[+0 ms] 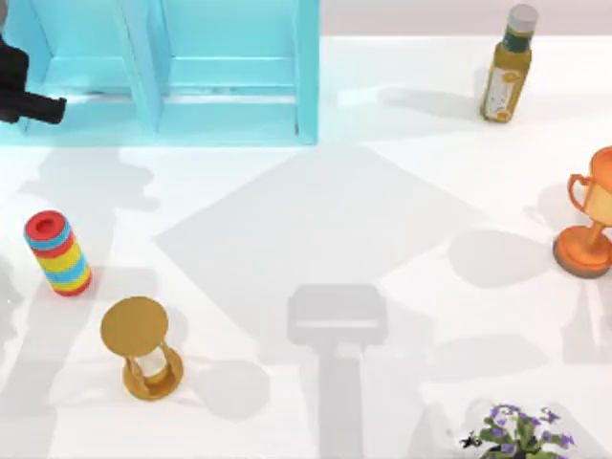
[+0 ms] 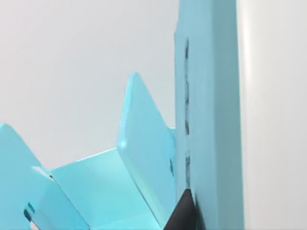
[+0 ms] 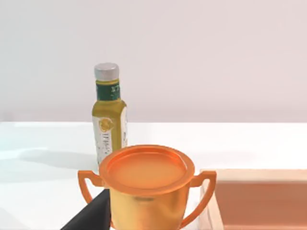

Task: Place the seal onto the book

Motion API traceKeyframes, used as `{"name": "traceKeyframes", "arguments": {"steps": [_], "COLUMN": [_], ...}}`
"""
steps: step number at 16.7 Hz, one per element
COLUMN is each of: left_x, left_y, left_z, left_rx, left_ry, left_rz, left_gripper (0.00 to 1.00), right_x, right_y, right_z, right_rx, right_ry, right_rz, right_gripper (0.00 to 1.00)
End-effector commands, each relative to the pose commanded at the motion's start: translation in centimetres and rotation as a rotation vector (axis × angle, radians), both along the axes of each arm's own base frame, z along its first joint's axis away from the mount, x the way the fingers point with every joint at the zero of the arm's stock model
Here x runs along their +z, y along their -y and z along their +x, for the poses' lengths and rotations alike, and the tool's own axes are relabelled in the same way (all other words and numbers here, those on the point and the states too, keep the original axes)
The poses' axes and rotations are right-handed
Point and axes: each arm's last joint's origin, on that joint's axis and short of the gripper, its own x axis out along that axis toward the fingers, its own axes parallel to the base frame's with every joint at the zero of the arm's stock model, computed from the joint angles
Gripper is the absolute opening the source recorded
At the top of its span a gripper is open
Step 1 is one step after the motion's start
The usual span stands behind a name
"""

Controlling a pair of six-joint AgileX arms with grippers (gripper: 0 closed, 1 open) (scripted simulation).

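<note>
The seal is out of view, and the book is close by my left gripper. My left gripper (image 1: pixel 36 103) is a dark shape at the table's far left edge, close against the front of the cyan shelf unit (image 1: pixel 172 67). The left wrist view looks along the shelf's panels (image 2: pixel 206 120), with a dark part of that gripper (image 2: pixel 183 214) at the picture's edge. In the right wrist view a dark part of my right gripper (image 3: pixel 92 215) sits just beside the orange trophy cup (image 3: pixel 146 187).
A yellow oil bottle (image 1: pixel 507 67) stands at the back right and the trophy cup (image 1: pixel 588 225) at the right edge. A striped cylinder (image 1: pixel 57 253) and an hourglass (image 1: pixel 143 349) stand at the left. A purple-flowered plant (image 1: pixel 516 435) is at the front right. Grey shadows cross the middle.
</note>
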Motion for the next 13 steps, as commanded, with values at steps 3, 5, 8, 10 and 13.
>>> {"name": "traceKeyframes", "arguments": {"steps": [3, 5, 8, 10, 13], "left_x": [-0.3, -0.4, -1.6, -2.8, -4.6], "left_y": [-0.1, 0.1, 1.2, 2.6, 5.1], "left_z": [0.1, 0.1, 0.2, 0.3, 0.3], "left_rx": [0.001, -0.001, -0.011, -0.014, 0.003], "left_ry": [-0.01, -0.015, -0.068, -0.128, -0.234], "left_rz": [0.002, -0.005, -0.072, -0.146, -0.285], "left_gripper": [0.0, 0.0, 0.0, 0.0, 0.0], "right_x": [0.0, 0.0, 0.0, 0.0, 0.0], "right_y": [0.0, 0.0, 0.0, 0.0, 0.0], "right_z": [0.0, 0.0, 0.0, 0.0, 0.0], "right_rx": [0.0, 0.0, 0.0, 0.0, 0.0], "right_ry": [0.0, 0.0, 0.0, 0.0, 0.0], "right_rz": [0.0, 0.0, 0.0, 0.0, 0.0], "right_gripper": [1.0, 1.0, 1.0, 1.0, 1.0]}}
